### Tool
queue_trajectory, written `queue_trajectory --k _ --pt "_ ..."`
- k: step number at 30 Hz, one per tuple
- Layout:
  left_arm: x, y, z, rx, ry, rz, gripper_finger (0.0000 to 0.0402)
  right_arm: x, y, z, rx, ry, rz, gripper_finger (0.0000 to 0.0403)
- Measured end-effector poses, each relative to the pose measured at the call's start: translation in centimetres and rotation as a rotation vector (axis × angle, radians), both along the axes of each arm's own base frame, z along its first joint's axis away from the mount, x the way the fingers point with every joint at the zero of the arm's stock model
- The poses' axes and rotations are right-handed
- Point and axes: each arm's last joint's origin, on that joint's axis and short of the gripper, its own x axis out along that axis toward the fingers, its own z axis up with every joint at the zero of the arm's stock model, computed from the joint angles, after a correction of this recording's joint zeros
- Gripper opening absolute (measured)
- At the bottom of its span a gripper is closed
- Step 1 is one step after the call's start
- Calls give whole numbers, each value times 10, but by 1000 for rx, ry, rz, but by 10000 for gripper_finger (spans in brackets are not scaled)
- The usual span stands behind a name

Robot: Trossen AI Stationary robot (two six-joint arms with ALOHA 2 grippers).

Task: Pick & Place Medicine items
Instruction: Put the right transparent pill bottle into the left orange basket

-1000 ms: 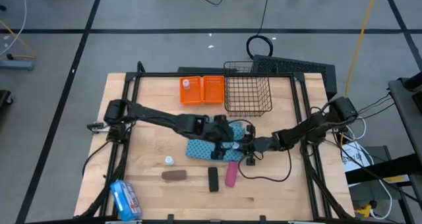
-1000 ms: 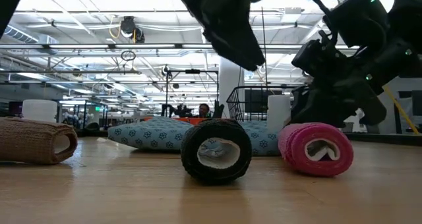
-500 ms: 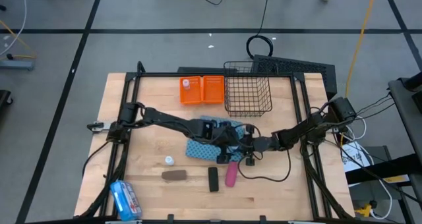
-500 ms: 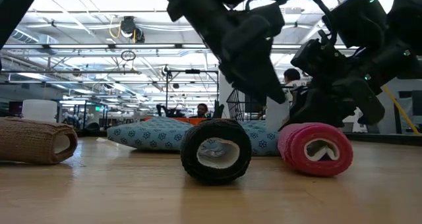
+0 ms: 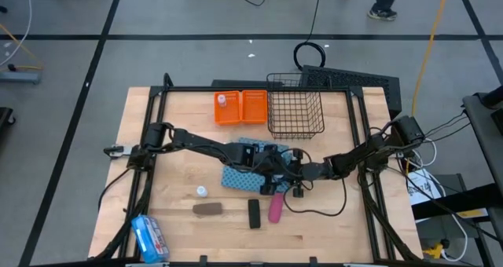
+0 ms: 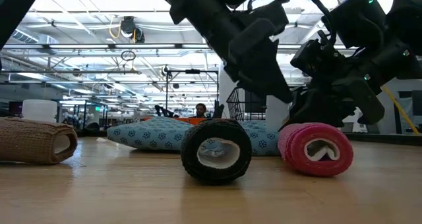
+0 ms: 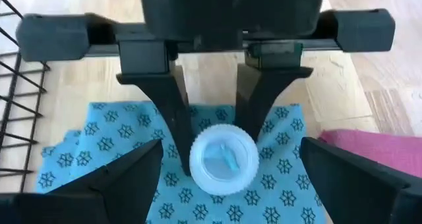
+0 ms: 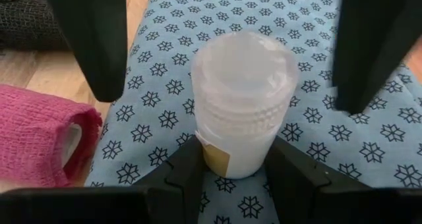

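Observation:
A small white bottle (image 8: pixel 242 99) with a ribbed cap stands upright over the blue patterned cloth (image 5: pixel 236 175) at the table's middle. My right gripper (image 5: pixel 289 173) is shut on it. My left gripper (image 5: pixel 275 168) hangs open above it, one finger (image 8: pixel 92 39) on each side of the cap, apart from it. Near the front edge lie a pink roll (image 5: pixel 276 206), a black roll (image 5: pixel 254 213) and a brown roll (image 5: pixel 207 209). A second white bottle (image 5: pixel 202 191) stands on the wood. My right gripper pinches the bottle's lower body (image 8: pixel 212 159), below the ribbed cap, between its two fingers. The fingers come from the table's right side, slanting down. The bottle stays upright; whether its base rests on the cloth I cannot tell.
An orange tray (image 5: pixel 251 107) with a white bottle (image 5: pixel 222 100) in it sits at the back, with a wire basket (image 5: pixel 296 114) to its right. A blue and white packet (image 5: pixel 148 237) lies at the front left corner. Bare wood shows at the left and front right.
My left gripper has come down and toward the right gripper, over the held bottle, staying open. The right gripper and the bottle have kept still.

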Motion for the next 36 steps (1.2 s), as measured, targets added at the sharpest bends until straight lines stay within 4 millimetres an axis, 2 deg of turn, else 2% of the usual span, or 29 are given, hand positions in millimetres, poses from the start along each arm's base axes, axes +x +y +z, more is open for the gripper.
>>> queue_trajectory --k 9,19,26,31,36 --pt "1 1 -3 9 -6 31 357 0 0 0 0 0 1 125" --pt "2 2 -9 38 10 33 230 0 0 0 1 1 1 125" --pt "3 2 -8 19 -7 46 167 0 0 0 0 3 0 125" --pt "3 2 -8 21 -8 44 156 0 0 0 0 5 0 125" --pt "3 2 -8 23 -8 45 179 0 0 0 -1 6 0 125"
